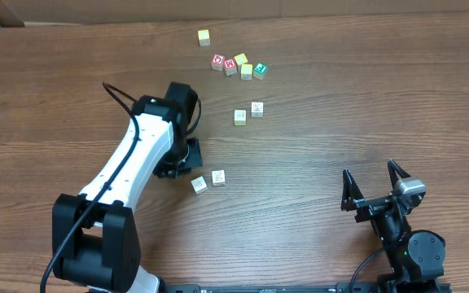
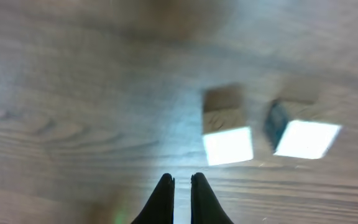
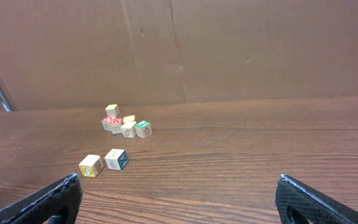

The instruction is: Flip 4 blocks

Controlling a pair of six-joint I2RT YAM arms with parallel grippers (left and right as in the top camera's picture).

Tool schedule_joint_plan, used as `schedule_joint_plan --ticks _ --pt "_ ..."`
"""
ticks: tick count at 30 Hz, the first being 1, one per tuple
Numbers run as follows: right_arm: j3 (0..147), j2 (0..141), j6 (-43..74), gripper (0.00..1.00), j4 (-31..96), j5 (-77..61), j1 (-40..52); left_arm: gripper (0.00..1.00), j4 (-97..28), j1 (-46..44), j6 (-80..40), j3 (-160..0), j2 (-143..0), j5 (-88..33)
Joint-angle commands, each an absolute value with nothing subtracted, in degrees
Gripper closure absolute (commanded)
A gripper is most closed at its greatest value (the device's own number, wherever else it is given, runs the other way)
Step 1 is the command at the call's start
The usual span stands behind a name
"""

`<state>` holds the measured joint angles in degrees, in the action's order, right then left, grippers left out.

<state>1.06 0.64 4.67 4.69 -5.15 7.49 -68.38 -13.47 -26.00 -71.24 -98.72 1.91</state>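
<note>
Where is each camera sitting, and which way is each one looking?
Overhead: above the table, looking straight down; shows the white left arm and the right fingers, open.
Left wrist: on the left arm, looking down close at two pale blocks; the left fingers, shut, poke in at the bottom.
Right wrist: low on the right arm, looking across the table at a cardboard wall; the right fingers show at both bottom corners.
Shared: overhead and right wrist both see the colourful block cluster.
</note>
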Motion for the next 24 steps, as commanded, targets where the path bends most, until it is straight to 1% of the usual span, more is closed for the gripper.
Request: schedule_joint_plan --ticks 1,7,13,24 --pt "0.5 0.4 4.4 0.00 4.4 -5.0 7.2 0.96 -67.4 -13.6 -26.0 -65.6 -98.4 1.8" --pt "0.5 0.4 4.4 0.00 4.4 -5.0 7.2 0.96 -58.1 -13.6 -26.0 -56.8 -98.4 -3.0" --pt "0.5 0.4 4.4 0.00 4.4 -5.0 7.2 0.96 -51.5 -13.6 -26.0 -55.7 -98.4 -4.3" --pt "0.5 0.4 4.4 0.00 4.4 -5.1 7.2 0.96 -47.3 -13.6 -26.0 -55.7 -98.4 -5.7"
